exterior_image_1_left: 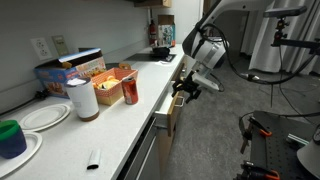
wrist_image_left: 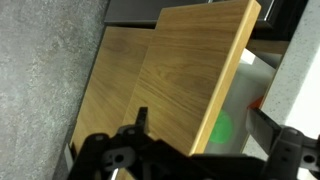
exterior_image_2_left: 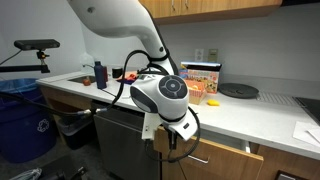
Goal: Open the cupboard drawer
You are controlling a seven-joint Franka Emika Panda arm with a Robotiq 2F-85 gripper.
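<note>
The cupboard drawer (wrist_image_left: 195, 60) has a light tan wood front and is pulled partly out; its white inside (wrist_image_left: 250, 90) shows something green and something orange. It also shows in both exterior views (exterior_image_1_left: 171, 112) (exterior_image_2_left: 161, 140) under the counter edge. My gripper (wrist_image_left: 197, 116) is open and straddles the top edge of the drawer front, one finger outside the panel and one over the white inside. It shows in both exterior views (exterior_image_1_left: 186, 91) (exterior_image_2_left: 170, 132). The drawer's handle is visible in exterior view 2.
A tan cupboard door (wrist_image_left: 105, 90) lies below the drawer. The white counter (exterior_image_1_left: 120, 125) holds plates, a white cup (exterior_image_1_left: 82, 98), a red can (exterior_image_1_left: 130, 92) and snack boxes. A grey metallic cabinet front (exterior_image_2_left: 118, 145), a blue bin (exterior_image_2_left: 25, 120) and a tripod (exterior_image_1_left: 262, 140) stand nearby.
</note>
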